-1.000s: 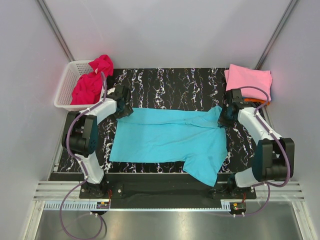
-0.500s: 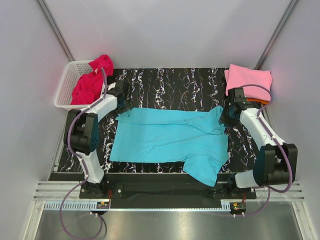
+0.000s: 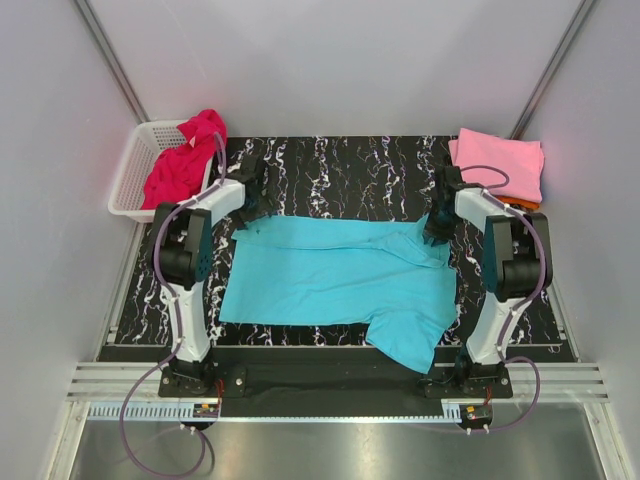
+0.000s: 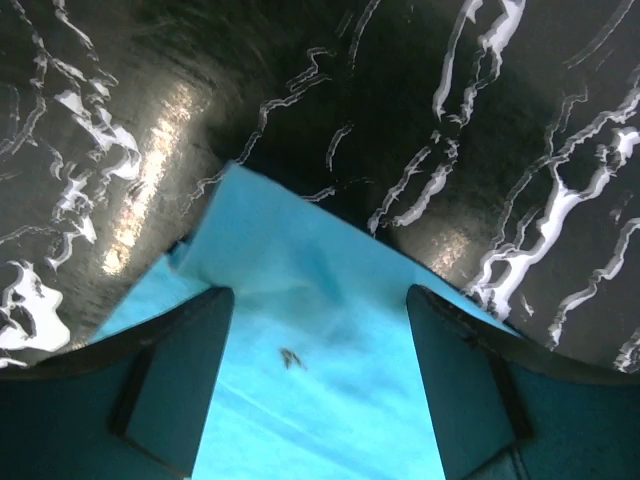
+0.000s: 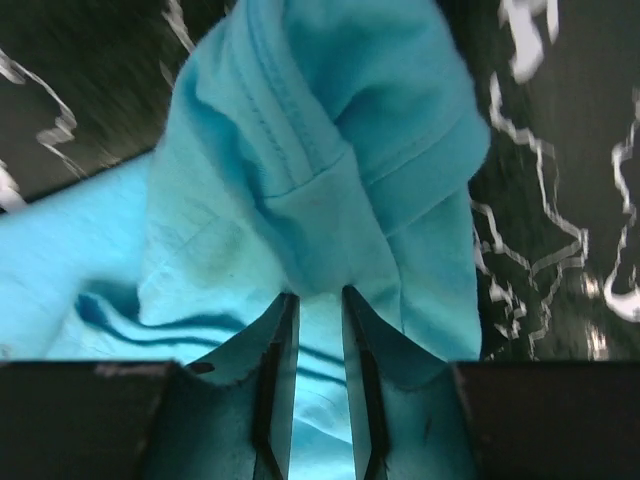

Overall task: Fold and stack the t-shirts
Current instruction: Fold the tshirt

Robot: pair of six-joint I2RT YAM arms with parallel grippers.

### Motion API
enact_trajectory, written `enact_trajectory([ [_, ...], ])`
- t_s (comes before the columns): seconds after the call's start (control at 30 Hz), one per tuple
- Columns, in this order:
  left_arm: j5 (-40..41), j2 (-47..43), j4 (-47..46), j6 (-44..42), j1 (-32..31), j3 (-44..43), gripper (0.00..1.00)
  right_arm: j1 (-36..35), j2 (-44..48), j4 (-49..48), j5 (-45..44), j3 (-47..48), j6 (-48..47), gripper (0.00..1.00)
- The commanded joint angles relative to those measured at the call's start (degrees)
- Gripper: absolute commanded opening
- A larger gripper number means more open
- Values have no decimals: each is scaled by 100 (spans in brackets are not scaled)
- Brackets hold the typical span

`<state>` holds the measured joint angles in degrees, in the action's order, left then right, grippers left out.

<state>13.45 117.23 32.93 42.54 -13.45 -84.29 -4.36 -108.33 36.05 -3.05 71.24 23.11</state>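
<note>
Right wrist view: the right gripper [image 5: 317,293] is slightly parted over a bunched fold of the teal shirt [image 3: 330,275], spread beside the basket [image 3: 128,172]. At the basket-side corner the left gripper [image 4: 318,292] straddles cloth, spread; it should close firmly, then both lift evenly.

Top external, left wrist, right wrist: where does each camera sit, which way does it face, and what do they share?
Top external: above and behind the bases, looking down on the table and turquoise t-shirt; both arms, left hand and right hand show.
Left wrist: on the left arm, looking past its spread fingers at a corner of that shirt.
Right wrist: on the right arm, looking past its fingers, slightly parted over bunched cloth.
Shared: all three see that shirt and the table.
</note>
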Motion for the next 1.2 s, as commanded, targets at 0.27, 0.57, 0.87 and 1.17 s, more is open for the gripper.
enact_trajectory([
  [0.27,-352,889,460,448,97,-1184,80,-12,-1356,-46,524,1802,-412,34],
  [0.57,-229,1733,890,509,430,-2555,82,14,-2438,859,175,3719,-914,36],
  [0.87,-220,1918,917,343,721,-2997,83,172,-2438,1149,-284,4205,-905,35],
  [1.17,-492,978,267,35,713,-2171,84,85,-1578,957,427,4029,-923,34],
])
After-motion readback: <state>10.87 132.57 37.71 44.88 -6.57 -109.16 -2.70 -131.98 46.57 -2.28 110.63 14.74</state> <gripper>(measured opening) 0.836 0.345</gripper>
